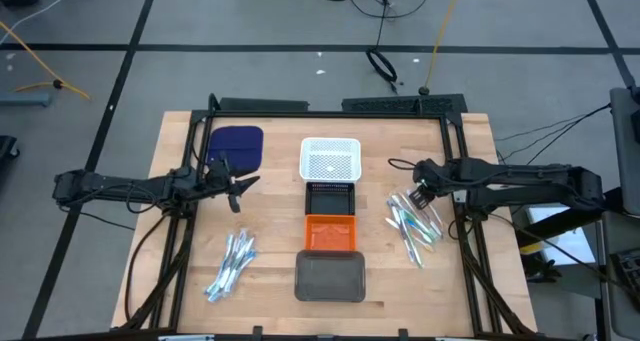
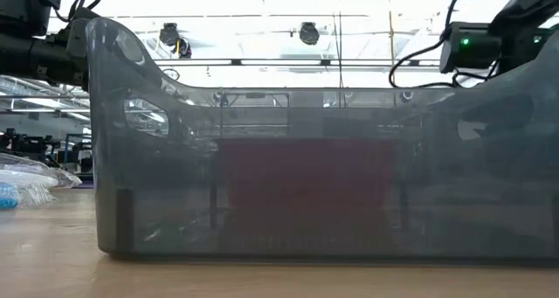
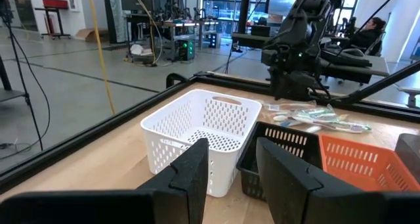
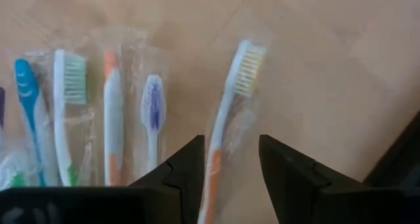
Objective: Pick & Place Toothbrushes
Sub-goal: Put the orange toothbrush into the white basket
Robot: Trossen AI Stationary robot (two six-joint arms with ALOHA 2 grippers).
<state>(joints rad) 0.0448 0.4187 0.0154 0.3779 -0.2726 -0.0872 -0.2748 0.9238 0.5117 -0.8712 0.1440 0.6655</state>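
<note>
Clear-wrapped toothbrush (image 4: 226,112) lies between parted fingers of right gripper (image 4: 228,161), not yet gripped; pick step (judged); next: lower, close; left gripper (image 3: 231,165) waits, half open, empty.

My right gripper (image 4: 228,161) hangs low over the toothbrushes (image 1: 413,224) at the table's right side, pointing down, its fingers (image 4: 186,166) parted with a wrapped brush between them, not clamped. My left gripper (image 3: 231,165) waits left of the white basket (image 3: 200,129), held level above the table and facing it, fingers (image 3: 194,166) apart with nothing between.
</note>
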